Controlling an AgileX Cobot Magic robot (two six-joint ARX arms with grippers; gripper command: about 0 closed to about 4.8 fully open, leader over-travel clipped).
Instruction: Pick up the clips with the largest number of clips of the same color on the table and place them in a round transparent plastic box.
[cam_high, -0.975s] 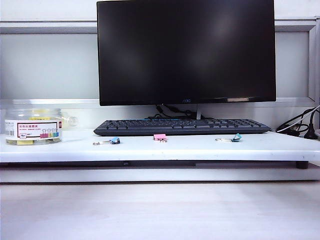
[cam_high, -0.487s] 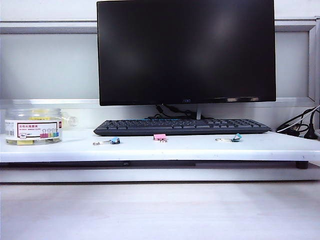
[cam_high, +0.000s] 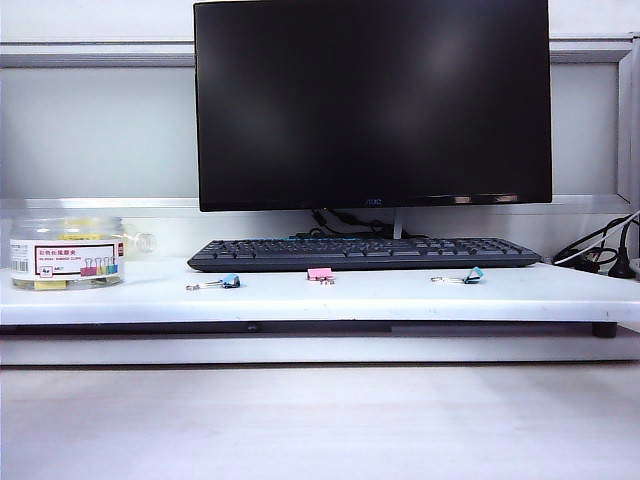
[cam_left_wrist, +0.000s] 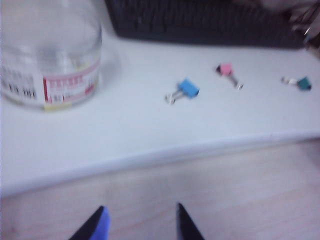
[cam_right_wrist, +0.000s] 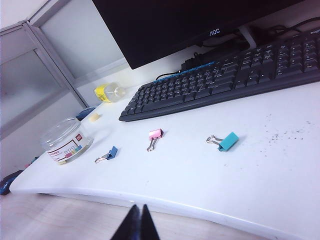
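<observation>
The round transparent plastic box (cam_high: 66, 255) stands at the left end of the white board, and yellow of the clips (cam_high: 48, 284) shows through its wall near the bottom. The left wrist view shows the box (cam_left_wrist: 50, 55) too, blurred. My left gripper (cam_left_wrist: 141, 220) hangs open over the wooden tabletop in front of the board's edge, with nothing between its fingers. My right gripper (cam_right_wrist: 137, 217) is shut and empty, also in front of the board, with the box (cam_right_wrist: 65, 142) far off. Neither gripper appears in the exterior view.
A blue clip (cam_high: 230, 281), a pink clip (cam_high: 320, 273) and a teal clip (cam_high: 473, 275) lie in a row on the white raised board (cam_high: 400, 300). Behind them are a black keyboard (cam_high: 360, 252) and monitor (cam_high: 370, 100). Cables (cam_high: 600, 255) sit at the right.
</observation>
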